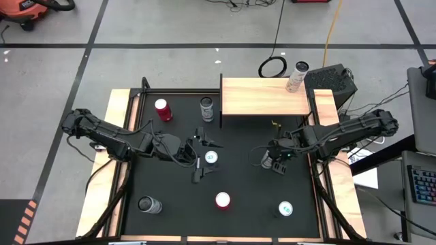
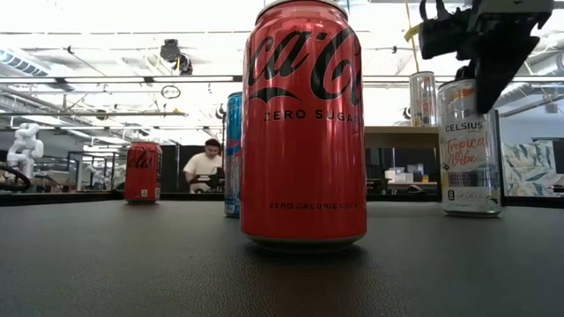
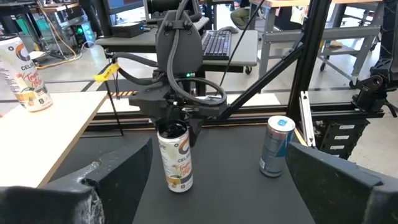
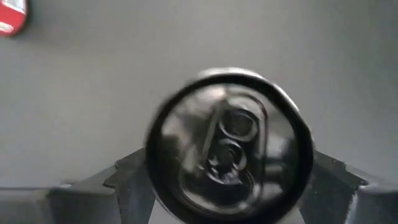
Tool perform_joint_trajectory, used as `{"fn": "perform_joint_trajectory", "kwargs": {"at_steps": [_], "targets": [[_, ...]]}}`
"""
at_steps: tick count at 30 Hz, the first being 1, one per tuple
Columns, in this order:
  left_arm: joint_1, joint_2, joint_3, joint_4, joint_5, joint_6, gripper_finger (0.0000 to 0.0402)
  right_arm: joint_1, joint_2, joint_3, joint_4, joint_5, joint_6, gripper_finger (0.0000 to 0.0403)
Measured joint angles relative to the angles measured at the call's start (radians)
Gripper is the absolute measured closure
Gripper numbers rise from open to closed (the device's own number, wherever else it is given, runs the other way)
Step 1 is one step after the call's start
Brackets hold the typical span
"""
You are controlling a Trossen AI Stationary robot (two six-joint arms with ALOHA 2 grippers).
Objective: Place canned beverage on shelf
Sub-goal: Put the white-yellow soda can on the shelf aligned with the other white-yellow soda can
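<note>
A white Celsius can [image 3: 176, 158] stands upright on the black table [image 1: 238, 180], right of centre. My right gripper [image 3: 177, 118] points steeply down over it, open, one finger at each side of the can's top [image 4: 230, 146]. In the high view that gripper [image 1: 272, 163] hides part of the can. The shelf [image 1: 266, 96], a pale board, stands at the table's far edge and carries another white can [image 1: 297, 76] on its far right corner. My left gripper [image 1: 202, 158] waits open, high over the table's middle, above a blue can [image 1: 211, 158]. My right gripper comes from above, with a finger [image 4: 127, 180] at each side of the Celsius can's upper end [image 4: 155, 162]. Whether the fingers touch the can, I cannot tell. The can stands upright with its bottom on the table.
Other cans stand on the table: a red one [image 1: 163, 109] and a silver one [image 1: 206, 109] at the far left, a red one [image 1: 223, 200] near the front middle, one [image 1: 285, 208] at front right, one [image 1: 148, 204] at front left. A person [image 2: 204, 165] sits beyond the table.
</note>
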Motion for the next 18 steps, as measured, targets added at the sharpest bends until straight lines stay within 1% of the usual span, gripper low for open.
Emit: {"fn": "perform_joint_trajectory", "kwargs": {"at_steps": [18], "targets": [[0.0,0.0,0.0,-0.022,0.0,-0.001,0.003,0.0,0.0,0.0,0.034,-0.003,-0.03,0.0103]]}}
